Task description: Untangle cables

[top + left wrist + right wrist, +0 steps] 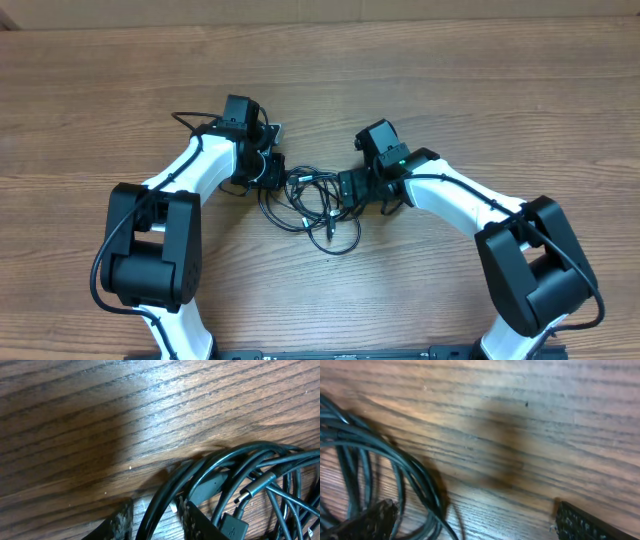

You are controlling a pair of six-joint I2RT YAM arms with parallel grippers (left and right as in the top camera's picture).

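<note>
The cables (315, 205) lay tangled on the surface (450, 80) between the arms. The left gripper (156, 522) had its jaws part open around a strand. The right gripper (475, 527), jaws spread, needed to grip a separate loop and pull slowly.

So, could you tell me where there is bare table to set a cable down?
The table is bare along the far edge and in the near patch in front of the cables. Between the left gripper and right gripper it is crowded.
</note>
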